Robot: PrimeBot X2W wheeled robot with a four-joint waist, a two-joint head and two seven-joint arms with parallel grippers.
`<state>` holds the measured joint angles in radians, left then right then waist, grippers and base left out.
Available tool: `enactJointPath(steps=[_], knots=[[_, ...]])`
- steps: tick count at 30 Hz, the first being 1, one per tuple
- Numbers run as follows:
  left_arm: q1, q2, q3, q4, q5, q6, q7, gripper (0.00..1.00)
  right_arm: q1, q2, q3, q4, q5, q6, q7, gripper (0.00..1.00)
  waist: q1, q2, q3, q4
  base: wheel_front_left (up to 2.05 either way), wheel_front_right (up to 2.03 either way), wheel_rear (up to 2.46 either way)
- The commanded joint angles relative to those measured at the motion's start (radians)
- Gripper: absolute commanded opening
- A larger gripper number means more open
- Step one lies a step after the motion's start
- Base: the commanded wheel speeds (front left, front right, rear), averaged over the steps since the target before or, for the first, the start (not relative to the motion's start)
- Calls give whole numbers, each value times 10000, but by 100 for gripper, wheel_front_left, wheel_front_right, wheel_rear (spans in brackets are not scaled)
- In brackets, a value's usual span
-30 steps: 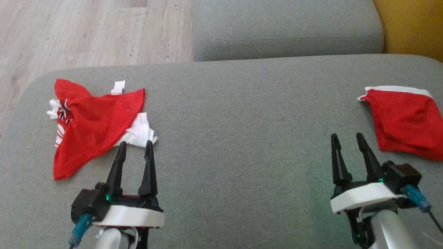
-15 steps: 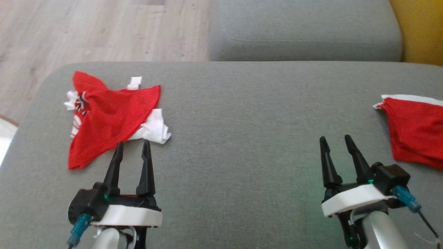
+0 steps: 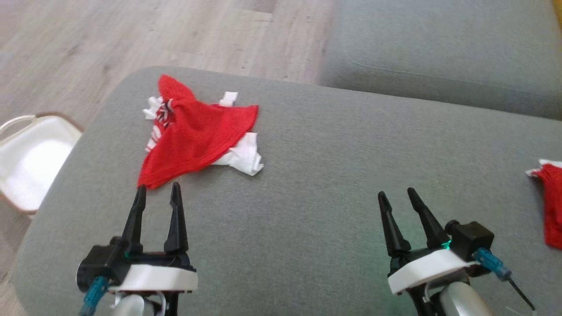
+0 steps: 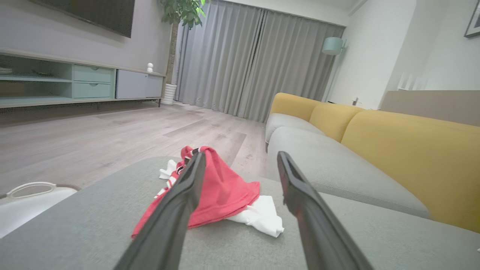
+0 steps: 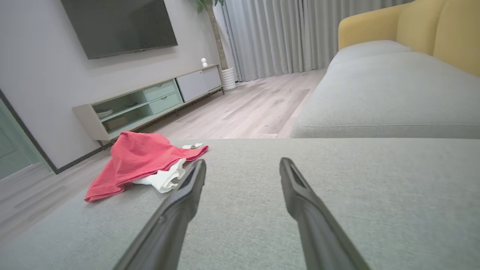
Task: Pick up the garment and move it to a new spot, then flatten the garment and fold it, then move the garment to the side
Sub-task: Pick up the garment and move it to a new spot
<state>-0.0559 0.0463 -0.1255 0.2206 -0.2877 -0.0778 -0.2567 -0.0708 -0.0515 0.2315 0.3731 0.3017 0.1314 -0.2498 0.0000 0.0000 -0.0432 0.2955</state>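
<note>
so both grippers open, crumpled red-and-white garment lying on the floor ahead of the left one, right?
One error: the garment lies on the grey cushion instead, as the head view shows. The rest holds: left gripper and right gripper are both open, and the garment is ahead of the left one.

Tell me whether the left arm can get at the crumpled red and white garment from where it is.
Probably yes. The left claw is open, its tips just short of the garment, aimed at its near red corner; only bare grey cushion lies between.
</note>
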Motion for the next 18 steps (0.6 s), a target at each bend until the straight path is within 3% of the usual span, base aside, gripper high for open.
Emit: enactJointPath(steps=[1,10,18], knots=[[-266,39,362,-305,103,76,-51,100,-249,12,270,-293,90,-7,-119,100,0,0,-54,242,0,0,0],[-201,39,585,-327,193,61,-51,100,-165,12,567,-307,237,-7,-119,100,0,0,-82,645,0,0,0],[-734,241,1005,-271,366,-62,-51,100,-411,12,423,-414,-44,-7,-120,100,0,0,547,354,0,0,0]])
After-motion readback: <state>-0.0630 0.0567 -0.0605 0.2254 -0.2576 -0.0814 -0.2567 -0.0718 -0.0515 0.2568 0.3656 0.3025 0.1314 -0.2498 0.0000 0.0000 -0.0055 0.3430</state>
